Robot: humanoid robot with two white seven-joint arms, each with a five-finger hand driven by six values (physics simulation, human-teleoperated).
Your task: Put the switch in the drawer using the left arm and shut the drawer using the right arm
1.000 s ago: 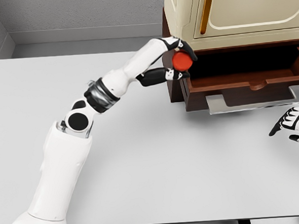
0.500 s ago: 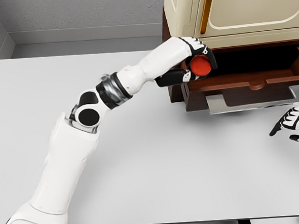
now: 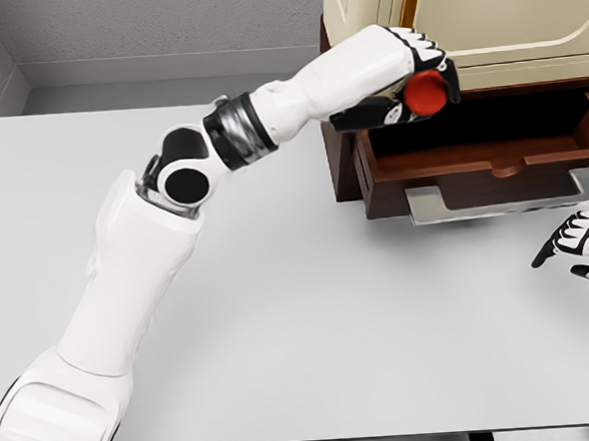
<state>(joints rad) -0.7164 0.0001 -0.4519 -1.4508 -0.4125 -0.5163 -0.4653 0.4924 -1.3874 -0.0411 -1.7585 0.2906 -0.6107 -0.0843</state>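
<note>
Nearest, the bare front stretch of the white table (image 3: 313, 359) carries nothing but the left arm's shadow. That arm rises from the table's near left corner and reaches diagonally toward the far right corner.

At the right edge, about midway back, the right hand (image 3: 582, 248) hangs just above the table with its fingers loosely spread and nothing in them. It sits just in front of the open drawer, which looks like a waiting post: from there a short push forward would meet the drawer front once the first step is done.

Farther back, at the far right corner, the brown drawer (image 3: 486, 164) stands pulled out from the cabinet (image 3: 482, 19), its grey handle (image 3: 508, 199) jutting toward the table's near edge. The dark cavity behind the front panel is open from above, so a thing can be lowered in without touching the walls.

Farthest, the left hand (image 3: 411, 78) is clamped on the red switch (image 3: 428, 92), thumb below and fingers wrapped over the top. The switch is held in the air above the drawer's left end, higher than the rim and close against the cabinet face. That height seems chosen to clear the drawer's side wall; the wrap-around hold keeps the round piece from rolling out. By my reading only 1 of the 2 steps is under way, and the release is not yet made.
</note>
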